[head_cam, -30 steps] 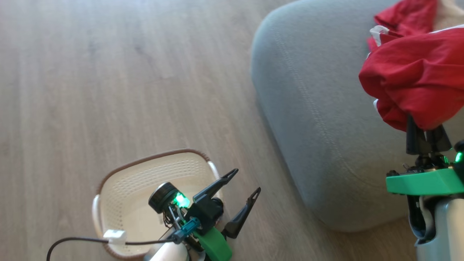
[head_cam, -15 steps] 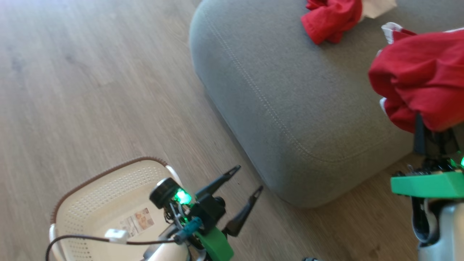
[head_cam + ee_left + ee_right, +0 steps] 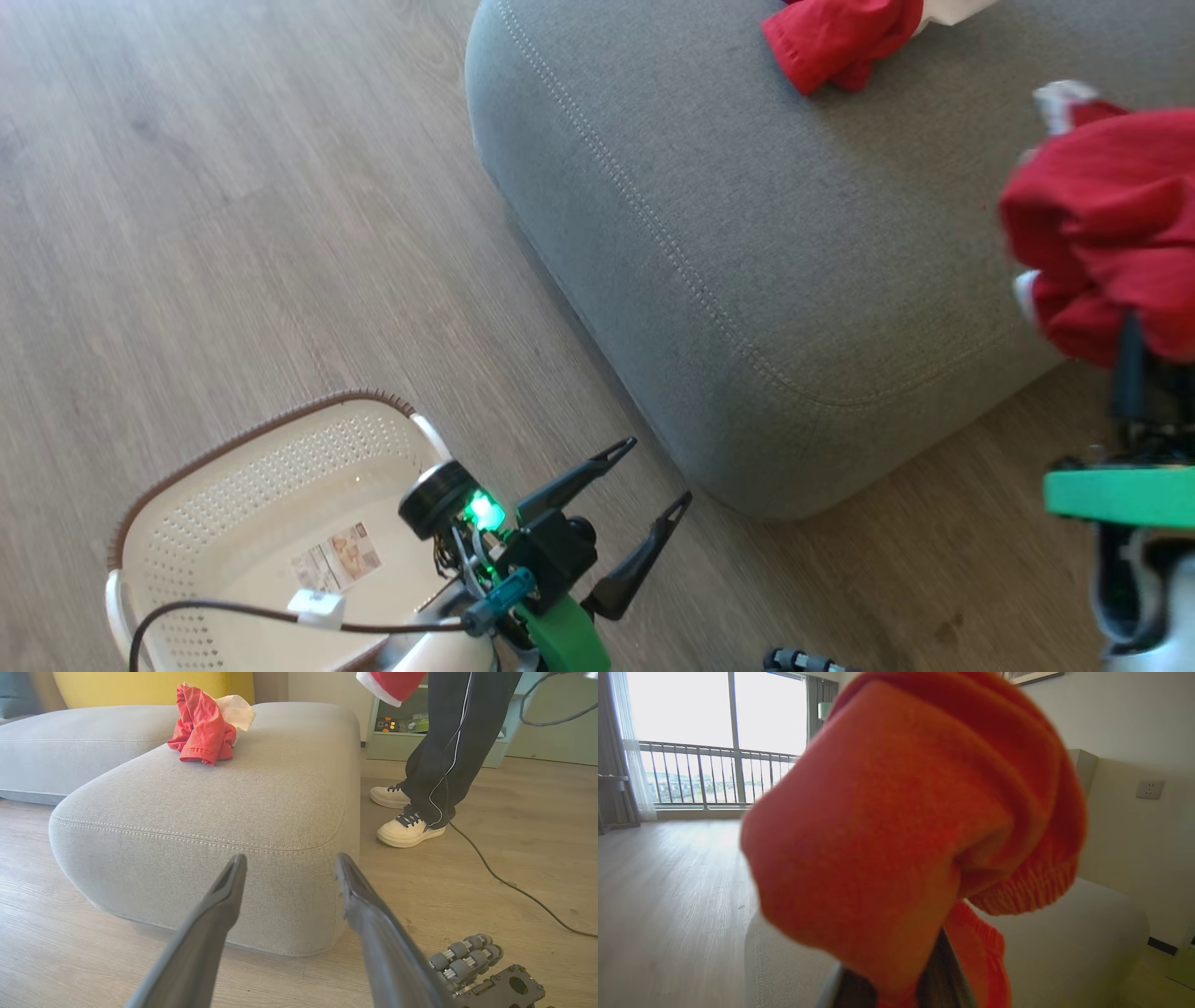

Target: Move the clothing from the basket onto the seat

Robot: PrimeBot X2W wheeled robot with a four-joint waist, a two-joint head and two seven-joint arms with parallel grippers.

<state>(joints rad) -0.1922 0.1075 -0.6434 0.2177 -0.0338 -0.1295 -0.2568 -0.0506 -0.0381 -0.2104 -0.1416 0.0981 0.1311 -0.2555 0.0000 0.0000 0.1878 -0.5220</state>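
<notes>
Now your right gripper (image 3: 1144, 359), clamped on the garment (image 3: 1102, 224), hangs above the seat (image 3: 747, 233), near its edge; left gripper (image 3: 658, 471) gapes empty.

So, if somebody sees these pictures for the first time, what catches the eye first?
The bright red garment bunched in the shut right claw, at the right above the grey seat, strikes first. A second red garment lies farther back on the seat. At lower left, the cream basket stands on the floor beside the open left claw.
</notes>
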